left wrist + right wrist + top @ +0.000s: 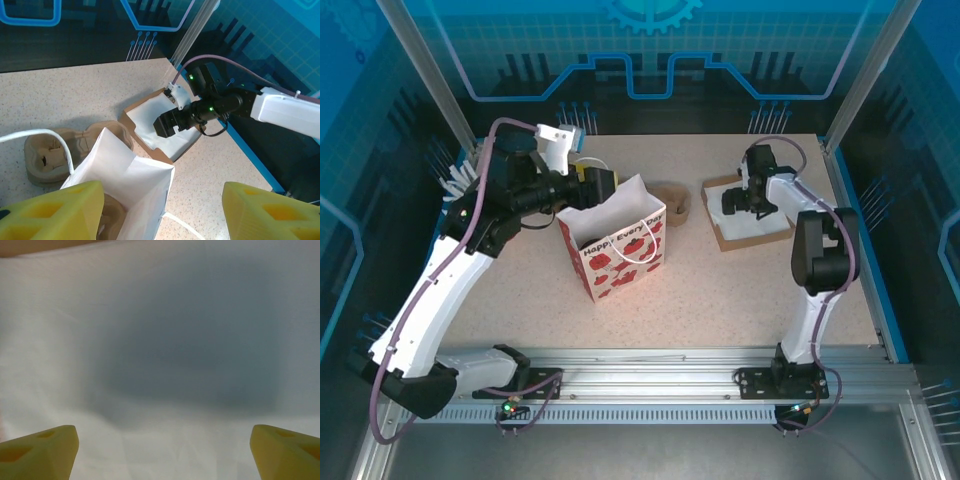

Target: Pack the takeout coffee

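At 11 o'clock of the paper bag (620, 255), my left claw (603, 188) stands apart; snagging the rim could topple it.

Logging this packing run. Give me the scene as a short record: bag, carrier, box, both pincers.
bag: red-and-white paper bag, upright at table centre, mouth open
carrier: brown cup carrier, on the table just behind the bag, toward the right
box: shallow cardboard box at far right, lined with white paper
left pincer: open, above the bag's mouth
right pincer: open, close over the white paper; contact cannot be told
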